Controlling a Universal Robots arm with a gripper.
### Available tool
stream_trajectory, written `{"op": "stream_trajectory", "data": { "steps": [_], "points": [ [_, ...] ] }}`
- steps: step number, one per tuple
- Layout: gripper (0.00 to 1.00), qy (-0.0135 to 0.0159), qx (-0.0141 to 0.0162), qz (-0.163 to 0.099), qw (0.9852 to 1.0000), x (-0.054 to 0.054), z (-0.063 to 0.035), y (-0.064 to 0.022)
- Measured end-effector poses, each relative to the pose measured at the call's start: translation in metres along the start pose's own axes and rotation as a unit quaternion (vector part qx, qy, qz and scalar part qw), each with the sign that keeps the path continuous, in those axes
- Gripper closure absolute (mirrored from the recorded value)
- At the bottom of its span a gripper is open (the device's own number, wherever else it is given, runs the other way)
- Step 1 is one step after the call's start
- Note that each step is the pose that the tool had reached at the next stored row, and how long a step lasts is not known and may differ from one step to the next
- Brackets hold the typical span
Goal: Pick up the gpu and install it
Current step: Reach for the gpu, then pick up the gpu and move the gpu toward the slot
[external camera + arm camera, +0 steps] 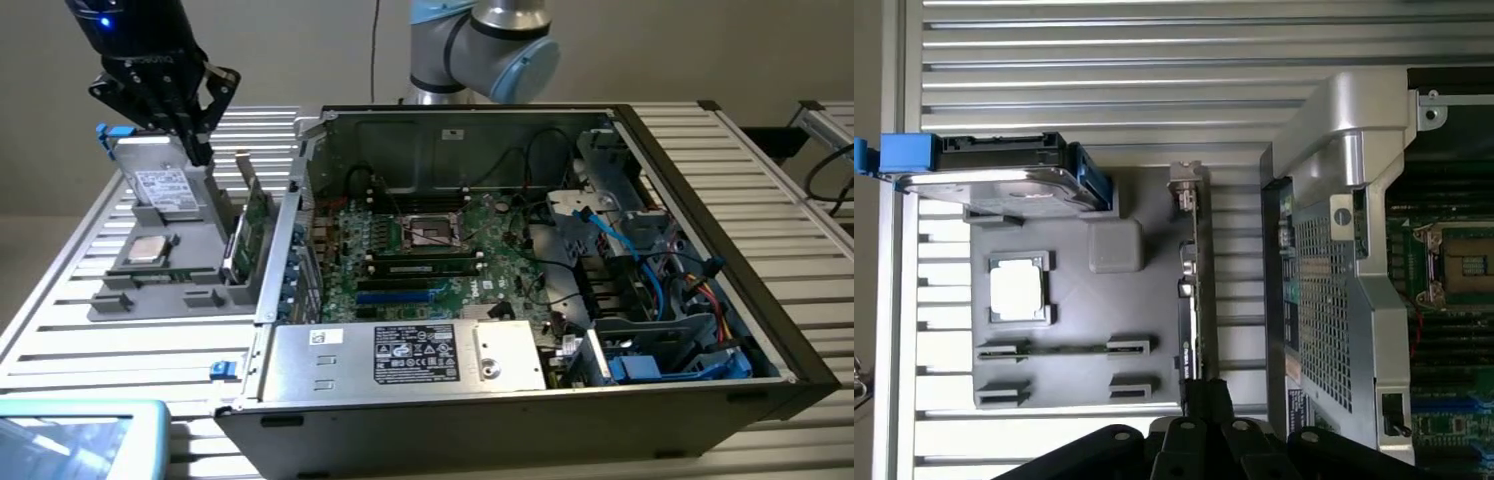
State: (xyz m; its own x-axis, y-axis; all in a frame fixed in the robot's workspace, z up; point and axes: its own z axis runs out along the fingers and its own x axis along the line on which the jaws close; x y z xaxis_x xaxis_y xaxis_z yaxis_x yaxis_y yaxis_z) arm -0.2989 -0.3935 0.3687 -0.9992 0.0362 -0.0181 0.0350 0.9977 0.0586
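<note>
Black fingers (199,148) are pressed together with nothing pinched; beneath them, apart, the gpu (248,228) is seated on edge in the grey holder (150,305).

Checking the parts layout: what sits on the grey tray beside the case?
On the grey tray: a hard drive, a processor chip and the gpu standing on edge. The gripper covers one end of the gpu; the drive hides the tray beneath it.
</note>
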Motion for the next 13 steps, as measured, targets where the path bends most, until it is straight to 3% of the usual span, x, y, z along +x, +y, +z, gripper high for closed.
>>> {"op": "stream_trajectory", "data": {
  "steps": [13],
  "points": [
    [0.88,0.0,-0.0001,-0.001,1.0,0.0001,0.0001,0.0001]
  ]
}}
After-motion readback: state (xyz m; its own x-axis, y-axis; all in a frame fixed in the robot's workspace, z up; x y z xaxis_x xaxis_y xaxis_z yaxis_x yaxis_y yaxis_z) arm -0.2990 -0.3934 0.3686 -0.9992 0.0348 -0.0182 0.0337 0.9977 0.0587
